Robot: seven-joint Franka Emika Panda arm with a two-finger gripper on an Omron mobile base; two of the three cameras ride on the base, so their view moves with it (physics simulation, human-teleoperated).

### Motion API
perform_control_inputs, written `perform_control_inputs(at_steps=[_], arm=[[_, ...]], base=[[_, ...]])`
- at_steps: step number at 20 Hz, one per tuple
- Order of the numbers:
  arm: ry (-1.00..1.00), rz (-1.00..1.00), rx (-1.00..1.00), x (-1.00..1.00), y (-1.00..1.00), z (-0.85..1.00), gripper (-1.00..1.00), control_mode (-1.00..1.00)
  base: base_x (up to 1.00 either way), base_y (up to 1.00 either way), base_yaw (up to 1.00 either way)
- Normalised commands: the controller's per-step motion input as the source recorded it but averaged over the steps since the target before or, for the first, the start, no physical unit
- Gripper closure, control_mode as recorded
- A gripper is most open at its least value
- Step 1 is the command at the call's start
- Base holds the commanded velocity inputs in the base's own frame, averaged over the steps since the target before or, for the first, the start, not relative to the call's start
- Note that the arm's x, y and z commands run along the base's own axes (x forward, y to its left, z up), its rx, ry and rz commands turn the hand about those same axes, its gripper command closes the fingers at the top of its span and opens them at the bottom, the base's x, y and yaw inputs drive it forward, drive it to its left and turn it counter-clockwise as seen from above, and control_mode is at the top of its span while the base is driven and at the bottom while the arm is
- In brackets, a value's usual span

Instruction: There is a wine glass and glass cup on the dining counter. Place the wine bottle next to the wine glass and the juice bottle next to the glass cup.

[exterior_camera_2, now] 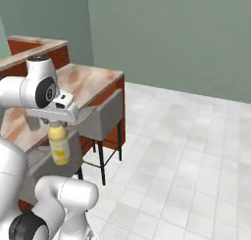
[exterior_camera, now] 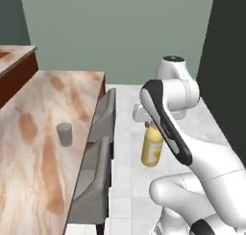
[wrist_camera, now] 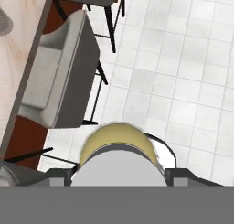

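Yellow plastic fills the low middle of my hand view: the juice bottle [wrist_camera: 119, 143] hangs upright under my gripper [exterior_camera: 153, 126], its long axis vertical, my fingers clenched on its grey-white cap. I am carrying it over the white tiled floor [exterior_camera_2: 196, 151], off the edge of the dining counter [exterior_camera: 43, 133] and clear of it, with two grey chairs [exterior_camera: 98, 174] standing between me and the marbled top. What the coming move turns on is the glass cup [exterior_camera: 64, 134]: in the left base view it stands on the counter at about nine o'clock from the bottle, well apart, roughly level with it along the counter's length. In my hand view, a grey curved edge at the upper left corner, about ten o'clock from the bottle, may be that cup, though I cannot be sure. I judge the bottle has to travel sideways over the chair backs and come down upright just beside the cup. I cannot make out the wine glass or wine bottle here.
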Motion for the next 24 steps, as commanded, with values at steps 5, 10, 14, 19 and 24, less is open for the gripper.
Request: perform_control_inputs(at_steps=[5,10,14,19,24], arm=[[0.0,0.0,0.0,0.0,0.0,0.0,1.0,1.0],[0.0,0.0,0.0,0.0,0.0,0.0,1.0,1.0],[0.0,0.0,0.0,0.0,0.0,0.0,1.0,1.0],[0.0,0.0,0.0,0.0,0.0,0.0,1.0,1.0],[0.0,0.0,0.0,0.0,0.0,0.0,1.0,1.0]], base=[[0.37,-0.04,0.76],[0.29,-0.13,0.72],[0.25,-0.19,0.68],[0.27,-0.25,0.61],[0.29,-0.37,0.46]])
